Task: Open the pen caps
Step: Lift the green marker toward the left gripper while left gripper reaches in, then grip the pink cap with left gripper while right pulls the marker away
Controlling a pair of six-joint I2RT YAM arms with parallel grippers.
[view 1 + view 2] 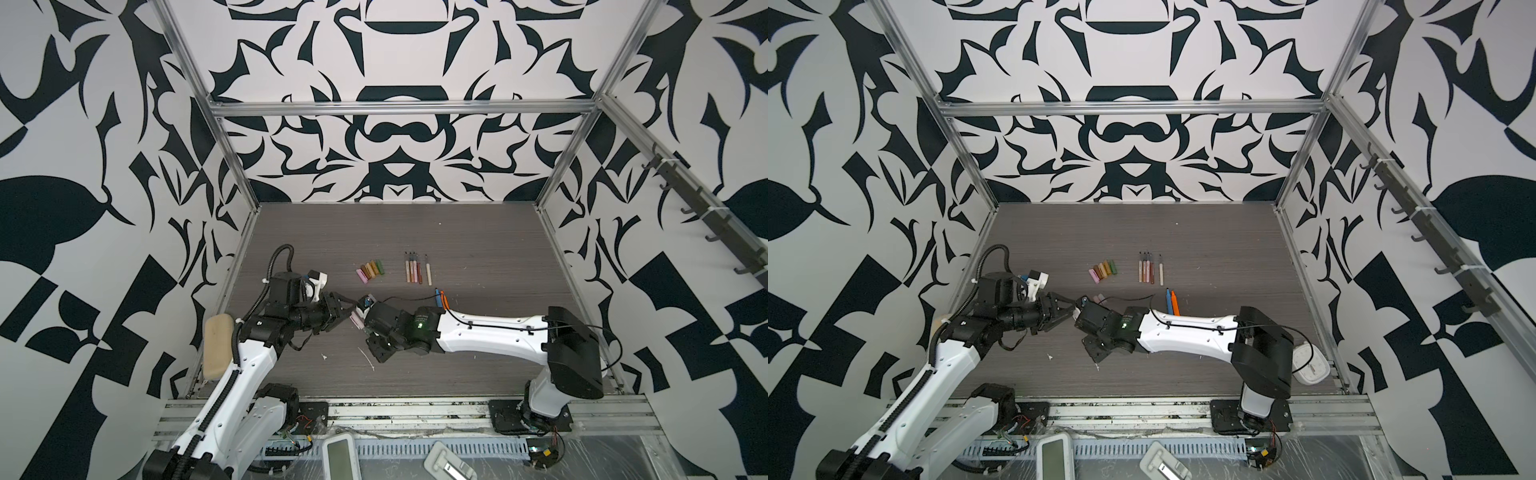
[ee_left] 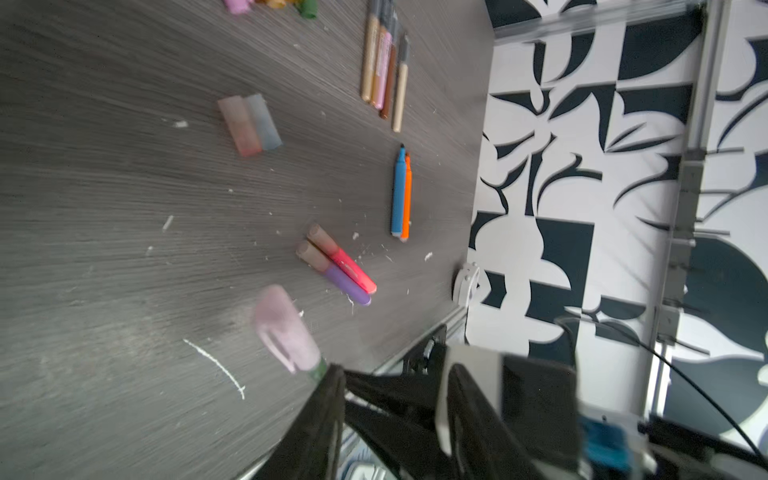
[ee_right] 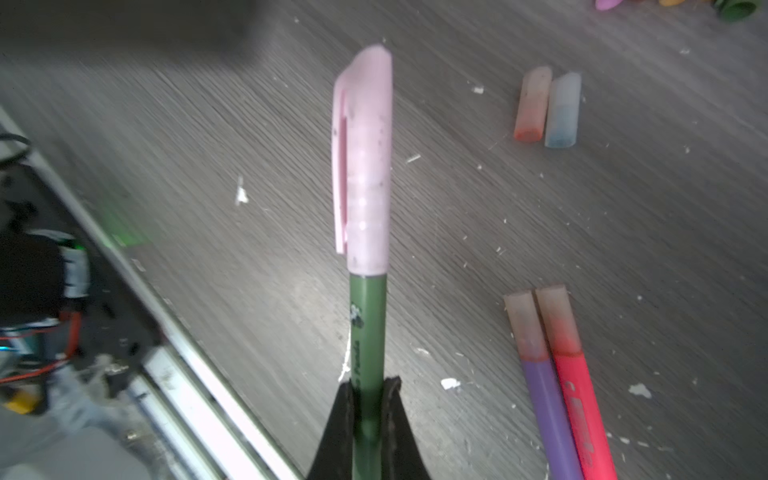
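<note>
My right gripper [image 3: 368,388] is shut on the body of a green pen [image 3: 368,324]. A pale pink cap [image 3: 365,166] sits on the pen's free end. In both top views that cap [image 1: 357,320] points at my left gripper [image 1: 348,309], which is open with its fingers spread. In the left wrist view the pink cap [image 2: 282,328] lies just outside one finger of the left gripper [image 2: 395,386], not between the jaws. Purple and pink pens [image 3: 552,374] lie capped on the table. Two loose translucent caps [image 2: 249,124] lie side by side.
A row of several loose caps [image 1: 370,270] and a row of thin uncapped pens [image 1: 417,268] lie mid-table. Blue and orange pens [image 2: 401,191] lie beside the right arm. A sponge [image 1: 218,345] sits at the left edge, a white device [image 1: 1306,361] at the right.
</note>
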